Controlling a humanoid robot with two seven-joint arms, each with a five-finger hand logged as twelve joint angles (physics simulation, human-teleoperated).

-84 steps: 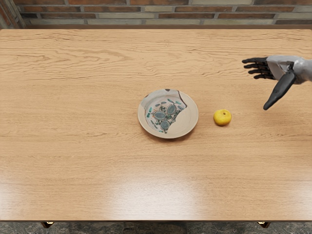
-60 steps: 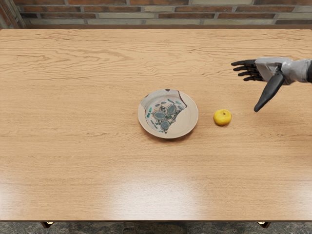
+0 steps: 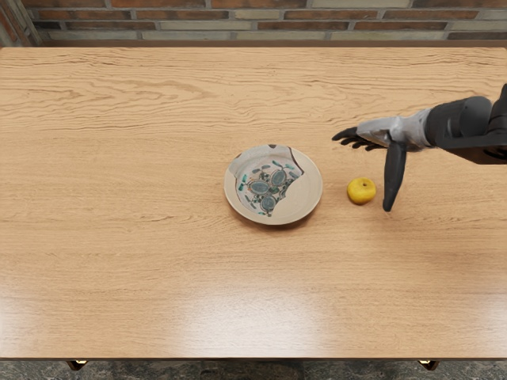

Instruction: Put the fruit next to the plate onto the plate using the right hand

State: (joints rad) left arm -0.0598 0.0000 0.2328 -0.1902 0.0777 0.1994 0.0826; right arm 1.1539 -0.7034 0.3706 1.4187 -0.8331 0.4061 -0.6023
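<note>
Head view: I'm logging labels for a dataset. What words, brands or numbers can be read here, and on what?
None: no text can be read anywhere.
The plate carries only a painted teal pattern, no letters.
The yellow fruit, the right hand and the wooden table are unmarked.

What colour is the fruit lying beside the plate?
The fruit is yellow; the head view shows it best.

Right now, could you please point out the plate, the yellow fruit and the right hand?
plate (image 3: 311, 188): head view, on its bare right rim.
yellow fruit (image 3: 361, 191): head view, on the middle of its skin.
right hand (image 3: 390, 134): head view, on the middle of the hand, fingers spread.
</note>
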